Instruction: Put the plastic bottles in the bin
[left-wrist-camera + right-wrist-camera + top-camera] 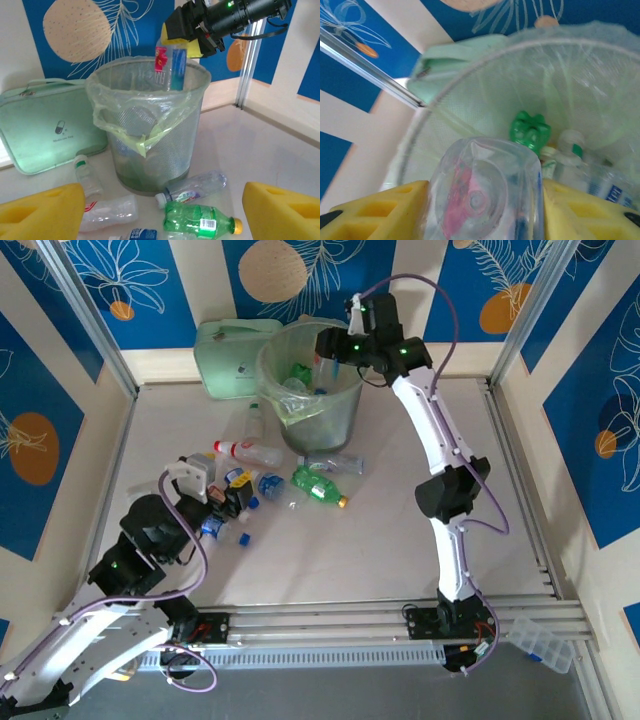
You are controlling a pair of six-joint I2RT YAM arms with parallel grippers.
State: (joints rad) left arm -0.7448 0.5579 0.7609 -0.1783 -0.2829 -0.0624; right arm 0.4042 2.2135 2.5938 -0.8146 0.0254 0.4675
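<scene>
Held bottle (171, 62): clear with a pink and blue label, hanging roughly upright over the bin's mouth, its lower end sitting at about rim level.
Right gripper (335, 345): clamping the held bottle between its yellow fingers (380, 210), one pressing on each side, and hovering above the 2 o'clock part of the rim in the top view.
Bin (345, 410): standing at 12 o'clock on the table (400, 540), its pale green liner (125, 120) folding over the rim.
Inside the bin: a green one (530, 130) and a white-capped one (570, 145) are lying at the bottom, under the held bottle.
Left gripper (228, 498): hanging spread wide and gripping nothing, at 7 o'clock from the bin, high above the loose bottles.
Loose bottles, nearest the left gripper first: blue-label bottles (270, 483) are lying far below its tips; a red-label bottle (250, 452) is lying at its 12 o'clock; a green bottle (318, 487) with a yellow cap is lying at its 3 o'clock; a clear bottle (335, 462) is resting against the bin's foot at 6 o'clock; a small bottle (256, 420) is lying at 9 o'clock from the bin.
Case (225, 360): pale green, leaning at the far wall at 10 o'clock from the bin, just beside it.
</scene>
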